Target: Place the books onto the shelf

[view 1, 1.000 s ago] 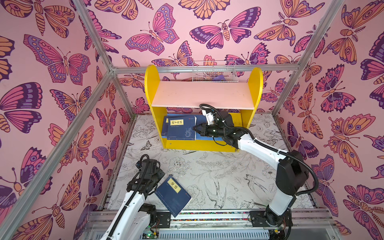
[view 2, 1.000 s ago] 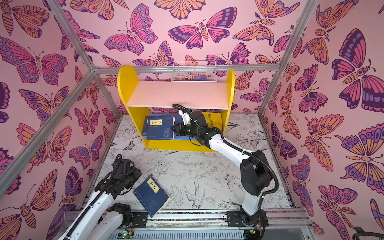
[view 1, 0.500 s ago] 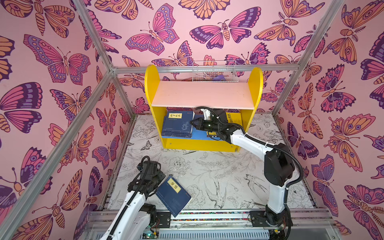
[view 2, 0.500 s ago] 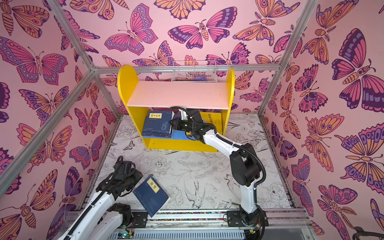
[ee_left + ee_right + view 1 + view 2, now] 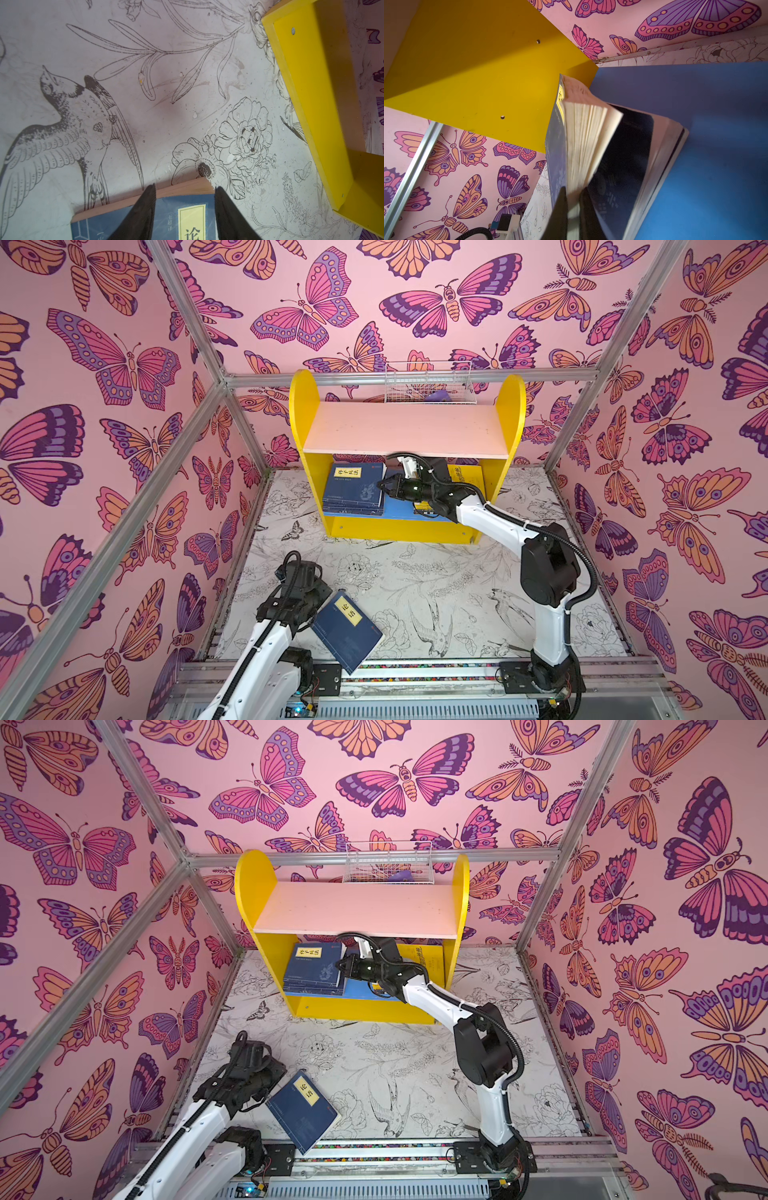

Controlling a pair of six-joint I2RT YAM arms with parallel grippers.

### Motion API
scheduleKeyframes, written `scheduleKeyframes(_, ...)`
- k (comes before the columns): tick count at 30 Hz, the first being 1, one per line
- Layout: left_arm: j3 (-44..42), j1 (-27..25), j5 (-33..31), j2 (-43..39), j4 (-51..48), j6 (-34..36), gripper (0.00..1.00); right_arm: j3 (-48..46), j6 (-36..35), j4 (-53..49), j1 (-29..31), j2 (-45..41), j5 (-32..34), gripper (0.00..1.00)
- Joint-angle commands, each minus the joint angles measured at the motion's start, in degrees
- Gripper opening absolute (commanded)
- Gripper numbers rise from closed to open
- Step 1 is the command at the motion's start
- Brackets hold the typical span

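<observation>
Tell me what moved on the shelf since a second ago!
The right gripper pushed its navy book leftward and deeper along the shelf's blue lower board, toward the yellow side panel; whether it has let go, I cannot tell. The left gripper and the front book stayed put.

Mid-frame, the right gripper (image 5: 343,967) is reaching into the shelf (image 5: 249,886), touching the stacked books (image 5: 309,973). Lower left, the left gripper (image 5: 269,1091) is hovering at a loose book (image 5: 303,1112).
</observation>
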Motion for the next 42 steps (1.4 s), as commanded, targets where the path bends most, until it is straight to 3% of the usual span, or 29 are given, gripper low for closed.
scheduleKeyframes(1, -0.78, -0.08, 0.85, 0.22, 0.42, -0.38, 0.49, 4.01, -1.79, -2.69, -0.39, -0.38, 3.28, 0.51)
scheduleKeyframes(4, -0.77, -0.07, 1.15, 0.28, 0.45, -0.47, 0.49, 5.06, -5.13, -5.99, 0.04, -1.25, 7.75, 0.62)
scheduleKeyframes(9, -0.68, -0.03, 1.37, 0.06, 0.47, -0.51, 0.49, 6.82, -9.35, -11.31, 0.71, -1.82, 13.82, 0.68)
scheduleKeyframes(20, -0.52, -0.27, 1.97, 0.53, 0.87, -0.92, 0.49, 6.26, -18.34, -16.79, 4.84, -3.99, 20.83, 0.73)
scheduleKeyframes(25, -0.66, -0.35, 1.98, 0.64, 1.07, -0.93, 0.49, 5.85, -15.57, -15.91, 4.26, -3.60, 21.37, 0.71)
scheduleKeyframes(31, -0.86, -0.33, 1.98, 0.47, 1.21, -1.10, 0.49, 12.12, -11.09, -18.10, 3.27, 0.83, 22.87, 0.67)
scheduleKeyframes(42, -1.20, -0.33, 2.16, 0.33, 1.42, -0.64, 0.49, 14.74, -10.32, -14.79, 3.45, 5.30, 22.09, 0.63)
